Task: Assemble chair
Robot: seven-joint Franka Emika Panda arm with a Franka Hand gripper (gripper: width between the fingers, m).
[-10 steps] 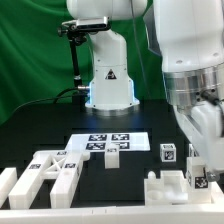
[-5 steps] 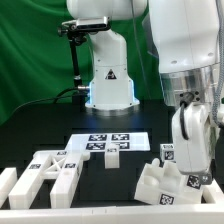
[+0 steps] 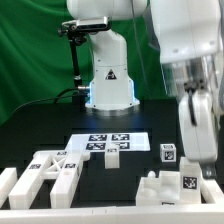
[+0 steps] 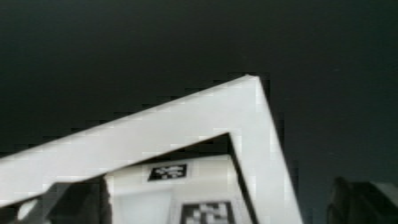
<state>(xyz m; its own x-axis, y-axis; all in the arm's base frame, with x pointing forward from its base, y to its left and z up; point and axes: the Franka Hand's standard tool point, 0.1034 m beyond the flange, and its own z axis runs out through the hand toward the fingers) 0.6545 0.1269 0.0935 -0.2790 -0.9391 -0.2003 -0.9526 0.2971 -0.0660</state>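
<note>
black surface, front corner at the exterior view's right: jaws stand open over the chair part; a snag while lifting away could topple it.

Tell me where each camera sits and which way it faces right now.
Exterior view: low at the near edge of the table, facing the robot base and green curtain; the arm and hand show at the exterior view's right.
Wrist view: on the wrist, looking down past the hand's dark fingers at the table.
Shared: the white tagged chair part beneath the hand.
</note>
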